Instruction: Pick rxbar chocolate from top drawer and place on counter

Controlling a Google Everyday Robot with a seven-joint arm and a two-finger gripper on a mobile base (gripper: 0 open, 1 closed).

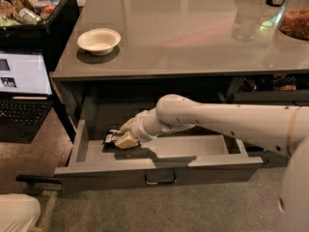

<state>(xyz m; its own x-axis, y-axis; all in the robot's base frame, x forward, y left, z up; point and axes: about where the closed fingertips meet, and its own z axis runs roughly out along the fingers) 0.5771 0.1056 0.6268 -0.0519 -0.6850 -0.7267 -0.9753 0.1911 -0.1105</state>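
Camera view: the hand (124,139) sits low at the left end of the open top drawer (159,166), touching the rxbar chocolate (110,137); it grips the bar. The white arm (217,120) reaches in from the right, below the table (193,42). The wrapper lettering is unreadable.

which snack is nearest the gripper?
The rxbar chocolate, dark wrapper, lying at the left end of the open top drawer, right at the gripper. The packets in the black bin sit far off.
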